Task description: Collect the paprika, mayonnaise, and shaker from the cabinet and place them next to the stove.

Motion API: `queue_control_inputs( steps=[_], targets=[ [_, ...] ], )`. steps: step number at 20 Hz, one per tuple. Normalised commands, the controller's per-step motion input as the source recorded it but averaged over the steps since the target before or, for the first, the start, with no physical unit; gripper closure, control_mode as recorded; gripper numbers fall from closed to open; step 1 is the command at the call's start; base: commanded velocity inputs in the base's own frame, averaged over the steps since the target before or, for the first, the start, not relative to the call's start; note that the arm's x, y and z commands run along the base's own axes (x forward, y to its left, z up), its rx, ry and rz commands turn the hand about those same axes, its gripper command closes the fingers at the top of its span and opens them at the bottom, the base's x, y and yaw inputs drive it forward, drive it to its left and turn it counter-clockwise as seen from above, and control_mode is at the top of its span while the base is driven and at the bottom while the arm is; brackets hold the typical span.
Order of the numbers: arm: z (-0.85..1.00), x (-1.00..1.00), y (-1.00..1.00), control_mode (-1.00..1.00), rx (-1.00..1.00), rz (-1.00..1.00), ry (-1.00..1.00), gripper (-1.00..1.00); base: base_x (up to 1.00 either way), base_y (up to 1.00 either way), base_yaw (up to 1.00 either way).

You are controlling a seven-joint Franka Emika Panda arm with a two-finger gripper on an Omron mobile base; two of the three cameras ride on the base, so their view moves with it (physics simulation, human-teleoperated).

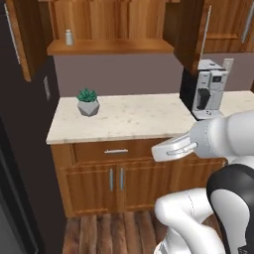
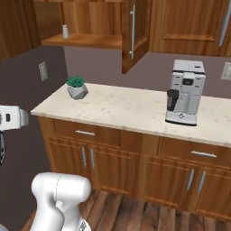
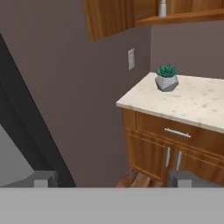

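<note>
The wooden wall cabinet (image 1: 109,46) hangs open above the counter, its doors swung out to both sides (image 2: 133,31). The shaker (image 1: 69,37) (image 2: 65,31) (image 3: 162,8), a small pale cylinder, stands alone at the left end of the inner shelf. My gripper (image 3: 113,179) is open with nothing between its fingertips (image 3: 43,178). It is held well back from the counter, aimed at the counter's left end, with the shelf at about its height. The paprika, the mayonnaise and the stove are out of view.
A potted succulent (image 1: 88,102) sits on the speckled counter (image 1: 129,119) near its left end. A coffee machine (image 2: 184,92) stands further right. A tall dark appliance (image 1: 20,163) walls off the left side. Drawers and lower doors (image 1: 116,173) face me.
</note>
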Motion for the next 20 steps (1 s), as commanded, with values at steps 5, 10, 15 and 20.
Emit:
queue_control_inputs(
  steps=[5, 10, 15, 20],
  targets=[
    [0.00, 0.00, 0.00, 1.00, 0.00, 0.00, 0.00, -1.00, 0.52, 0.32, -0.25],
    [0.00, 0.00, 0.00, 1.00, 0.00, 0.00, 0.00, -1.00, 0.38, 0.02, -0.25],
    [0.00, 0.00, 0.00, 1.00, 0.00, 0.00, 0.00, -1.00, 0.44, 0.18, -0.26],
    [0.00, 0.00, 0.00, 1.00, 0.00, 0.00, 0.00, -1.00, 0.53, 0.43, -0.26]
  ],
)
